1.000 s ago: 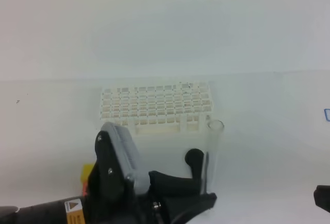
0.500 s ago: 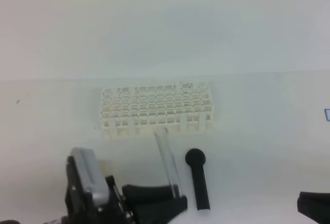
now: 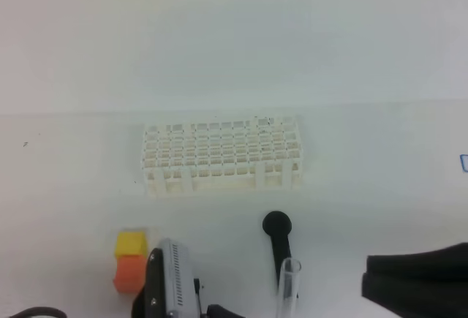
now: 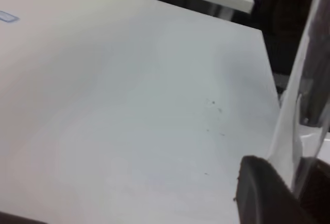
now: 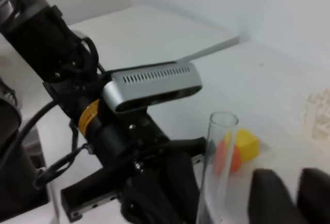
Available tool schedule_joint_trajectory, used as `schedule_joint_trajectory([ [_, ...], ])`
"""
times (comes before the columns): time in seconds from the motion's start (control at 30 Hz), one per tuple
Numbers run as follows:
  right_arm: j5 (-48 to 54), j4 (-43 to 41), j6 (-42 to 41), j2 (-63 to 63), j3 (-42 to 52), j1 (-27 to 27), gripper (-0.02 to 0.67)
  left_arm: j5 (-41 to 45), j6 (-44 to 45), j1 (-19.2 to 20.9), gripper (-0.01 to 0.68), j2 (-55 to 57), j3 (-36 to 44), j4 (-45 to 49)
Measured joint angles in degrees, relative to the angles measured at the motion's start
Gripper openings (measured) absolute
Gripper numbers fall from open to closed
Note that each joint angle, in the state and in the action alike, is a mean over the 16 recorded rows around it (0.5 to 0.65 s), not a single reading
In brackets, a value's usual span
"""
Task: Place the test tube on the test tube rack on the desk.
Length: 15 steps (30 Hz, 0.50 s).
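The clear test tube (image 3: 287, 289) stands nearly upright at the front, just below the black stick, with its round rim on top. In the left wrist view my left gripper (image 4: 296, 183) is shut on the tube (image 4: 305, 90); one dark finger (image 4: 260, 193) presses its lower part. The white test tube rack (image 3: 221, 155) stands on the desk (image 3: 365, 186) further back, apart from the tube. My right gripper (image 3: 368, 278) comes in from the lower right, nearly shut and holding nothing. In the right wrist view its fingertips (image 5: 270, 198) sit just right of the tube (image 5: 219, 162).
A black round-headed stick (image 3: 278, 243) lies in front of the rack. A yellow cube (image 3: 131, 243) sits just behind an orange cube (image 3: 130, 273) at the front left. The left arm's grey camera (image 3: 174, 285) stands between the cubes and the tube.
The left arm has drawn back toward the front edge with the tube, uncovering the cubes. The right gripper has moved in from the right and its jaws are still close together.
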Motion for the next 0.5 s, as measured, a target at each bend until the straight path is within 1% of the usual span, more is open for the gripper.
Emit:
schedule_joint_trajectory([
  [0.07, 1.38, 1.42, -1.32, 2.18, -0.29, 0.0, 0.198, -0.65, -0.07, 0.0, 0.054, 0.11, -0.69, 0.68],
  [0.3, 4.77, 3.47, -4.28, 8.86, -2.62, 0.0, 0.391, -0.22, -0.33, 0.0, 0.054, 0.17, -3.25, 0.23],
  [0.4, 6.01, 3.67, -5.32, 11.27, -4.19, 0.0, 0.444, -0.81, -0.37, 0.01, 0.04, 0.11, -4.31, -0.35],
  [0.5, 7.28, 3.71, -6.14, 13.45, -5.95, 0.0, 0.47, -0.47, -0.48, 0.0, 0.047, 0.19, -5.19, -0.38],
])
